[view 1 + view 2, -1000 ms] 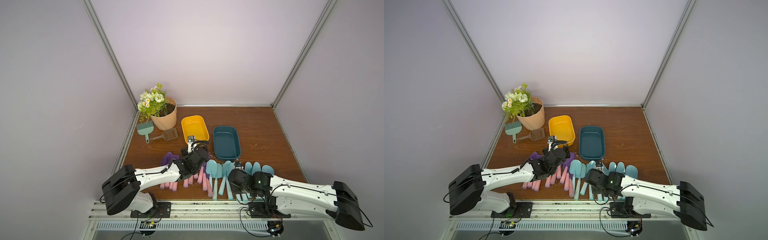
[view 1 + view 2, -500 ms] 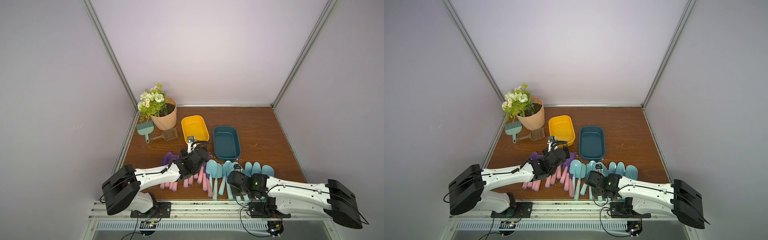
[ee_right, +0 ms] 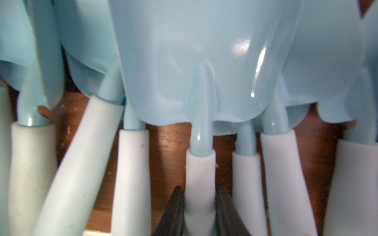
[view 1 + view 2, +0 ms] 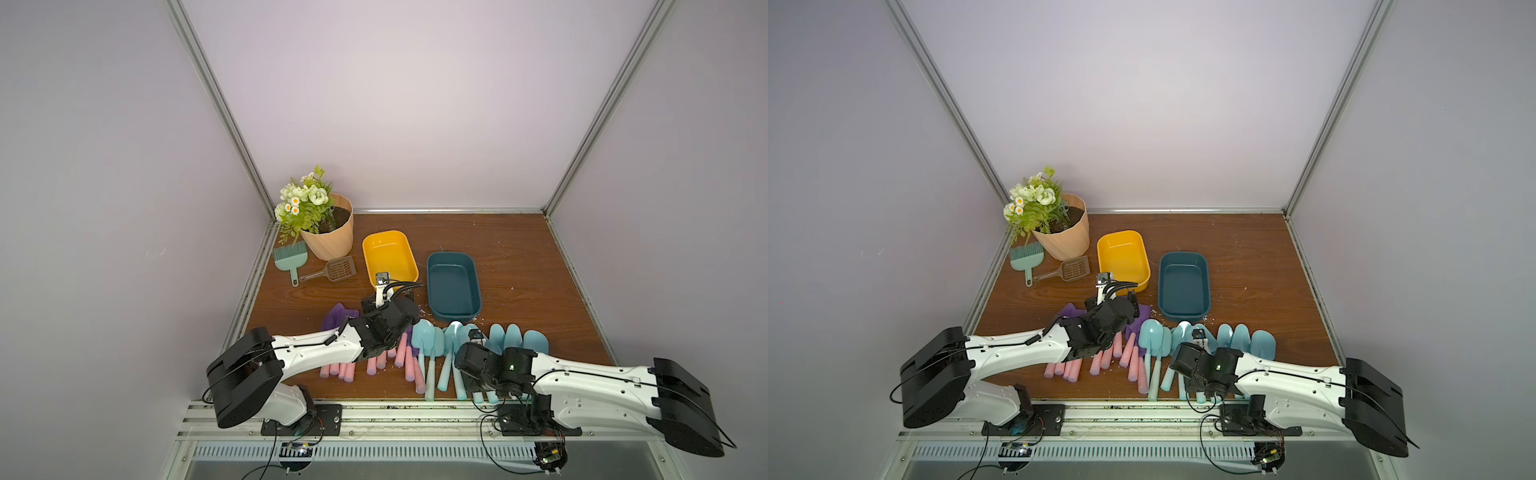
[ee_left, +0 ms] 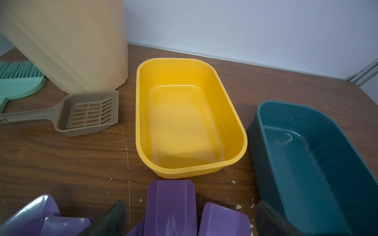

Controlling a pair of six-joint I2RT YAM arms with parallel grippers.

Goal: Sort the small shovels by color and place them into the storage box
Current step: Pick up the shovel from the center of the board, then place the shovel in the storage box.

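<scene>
Several small shovels lie in a row near the table's front. The ones with purple blades and pink handles are on the left, the light blue ones on the right. My left gripper hovers open over the purple blades, its fingers wide apart and touching nothing. My right gripper is shut on the pale handle of one light blue shovel, a finger pressing each side. The yellow storage box and the dark teal storage box stand empty behind the row.
A flower pot stands at the back left, with a green hand brush and a brown slotted scoop lying beside it. The held handle is crowded by other light blue handles on both sides. The table's front edge is just behind my right gripper.
My right gripper has narrowed onto the light blue handle, and its arm has shifted a little to the left. The left arm has stayed still and open.
</scene>
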